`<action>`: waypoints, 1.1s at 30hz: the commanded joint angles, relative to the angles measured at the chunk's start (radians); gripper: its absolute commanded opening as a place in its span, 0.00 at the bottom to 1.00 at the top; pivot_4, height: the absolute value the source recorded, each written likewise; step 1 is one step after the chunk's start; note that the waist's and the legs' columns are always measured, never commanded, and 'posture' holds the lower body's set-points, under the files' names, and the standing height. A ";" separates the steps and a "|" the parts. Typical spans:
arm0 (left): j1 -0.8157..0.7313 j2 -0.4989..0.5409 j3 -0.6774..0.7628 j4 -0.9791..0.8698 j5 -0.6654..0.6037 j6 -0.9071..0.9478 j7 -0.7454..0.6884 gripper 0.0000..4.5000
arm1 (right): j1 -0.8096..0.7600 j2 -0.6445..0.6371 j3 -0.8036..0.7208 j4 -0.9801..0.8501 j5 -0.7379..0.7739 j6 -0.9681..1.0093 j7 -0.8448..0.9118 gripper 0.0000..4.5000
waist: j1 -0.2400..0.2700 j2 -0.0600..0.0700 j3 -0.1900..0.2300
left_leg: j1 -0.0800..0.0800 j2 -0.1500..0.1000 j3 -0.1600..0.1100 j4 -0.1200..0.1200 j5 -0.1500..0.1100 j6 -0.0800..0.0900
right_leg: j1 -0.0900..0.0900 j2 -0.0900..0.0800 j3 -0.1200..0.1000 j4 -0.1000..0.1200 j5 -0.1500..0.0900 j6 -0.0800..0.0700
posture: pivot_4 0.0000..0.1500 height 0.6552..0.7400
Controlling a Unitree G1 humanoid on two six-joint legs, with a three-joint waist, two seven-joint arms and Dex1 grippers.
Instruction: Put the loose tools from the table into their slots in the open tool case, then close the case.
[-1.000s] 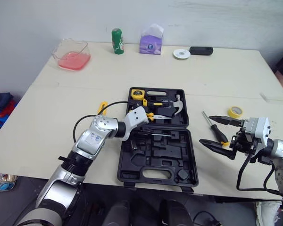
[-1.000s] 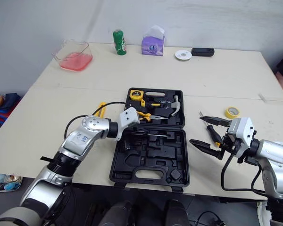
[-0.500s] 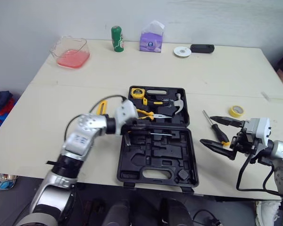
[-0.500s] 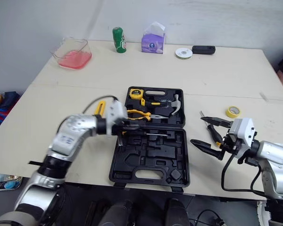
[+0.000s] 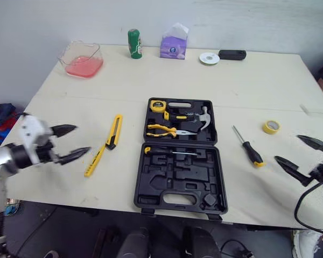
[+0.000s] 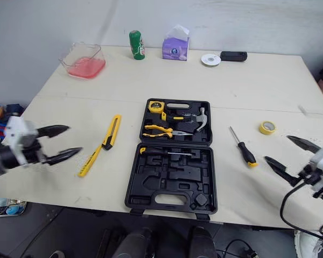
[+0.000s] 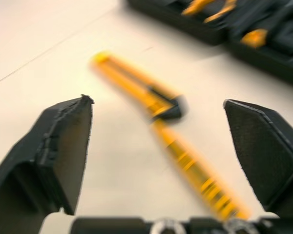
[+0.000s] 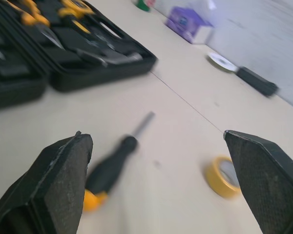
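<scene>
the tool case (image 5: 180,161) is lying open in the middle of the table (image 5: 258,86), and its far half is already holding a tape measure (image 5: 157,105), pliers (image 5: 164,129) and a hammer (image 5: 202,115). a yellow utility knife (image 5: 114,130) and a thin yellow strip (image 5: 95,160), possibly a small saw or file, are lying left of the case. a screwdriver (image 5: 247,146) is lying to its right, with a roll of yellow tape (image 5: 270,127) a little farther right.

the left gripper (image 5: 82,139) is hovering just left of the strip, fingers spread wide and holding nothing. the right gripper (image 5: 287,148) is hovering right of the screwdriver, likewise spread and empty.

judging by their build, these tools are going to handle as light and stiff. the screwdriver's round handle is likely to roll, so pinching across the black grip is looking safest. the knife and the strip are sitting flat and low, so each is calling for a squeeze across its narrow sides at mid-length.

no lettering is reading clearly on the case, the green bottle (image 5: 133,43) or the purple tissue box (image 5: 173,47).
</scene>
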 commanded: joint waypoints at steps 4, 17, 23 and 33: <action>0.127 -0.028 0.201 0.192 0.010 -0.122 0.135 0.98 | 0.082 -0.022 -0.143 0.229 -0.009 -0.142 -0.106 1.00 | -0.004 0.000 0.000 | 0.001 0.001 0.002 -0.009 0.001 -0.001 | -0.001 0.000 0.000 -0.002 0.000 0.000 | 1.00 1.00; 0.265 -0.051 0.326 0.261 -0.025 -0.254 0.249 0.98 | 0.130 0.009 -0.170 0.352 -0.005 -0.185 -0.296 1.00 | -0.024 -0.003 0.000 | 0.007 0.005 0.014 -0.011 -0.004 -0.006 | -0.004 -0.001 0.011 -0.002 0.004 -0.003 | 1.00 1.00; 0.264 -0.049 0.269 0.240 0.018 -0.294 0.237 0.98 | 0.095 0.033 -0.124 0.315 -0.013 -0.146 -0.349 1.00 | -0.028 -0.002 0.000 | 0.007 0.007 0.019 -0.011 -0.004 -0.007 | -0.008 0.001 0.015 -0.001 0.004 -0.004 | 1.00 1.00; 0.194 -0.046 0.128 -0.079 -0.112 -0.096 0.161 0.98 | 0.151 0.098 -0.050 -0.138 0.116 0.198 -0.363 1.00 | -0.026 -0.001 0.000 | 0.007 0.009 0.022 -0.010 -0.005 -0.007 | -0.009 0.001 0.018 -0.001 0.004 -0.005 | 1.00 1.00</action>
